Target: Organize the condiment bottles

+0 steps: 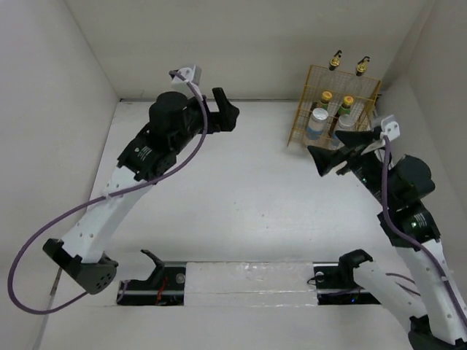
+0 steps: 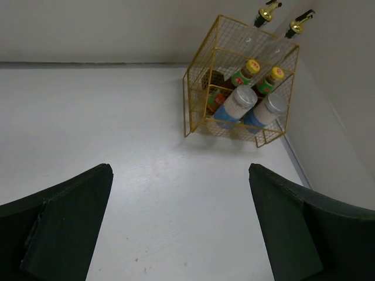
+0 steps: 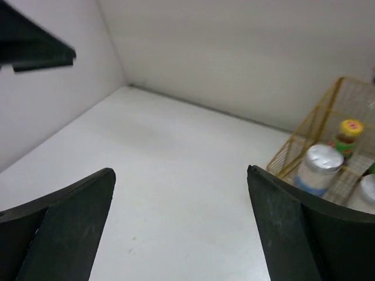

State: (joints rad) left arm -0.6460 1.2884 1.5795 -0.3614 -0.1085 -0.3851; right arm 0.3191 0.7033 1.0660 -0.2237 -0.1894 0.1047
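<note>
All six condiment bottles stand inside the yellow wire rack in the far right corner. Two clear glass bottles with gold-black spouts are at the back. Two dark sauce bottles with yellow caps are in the middle. Two silver-lidded blue-labelled jars are in front. The left wrist view shows the rack and a jar. The right wrist view shows a jar. My left gripper is open and empty, well left of the rack. My right gripper is open and empty, just in front of the rack.
White walls close the table at the back and on both sides. The rack sits against the right wall. Part of the left arm shows at the top left of the right wrist view. Both arm bases stand at the near edge.
</note>
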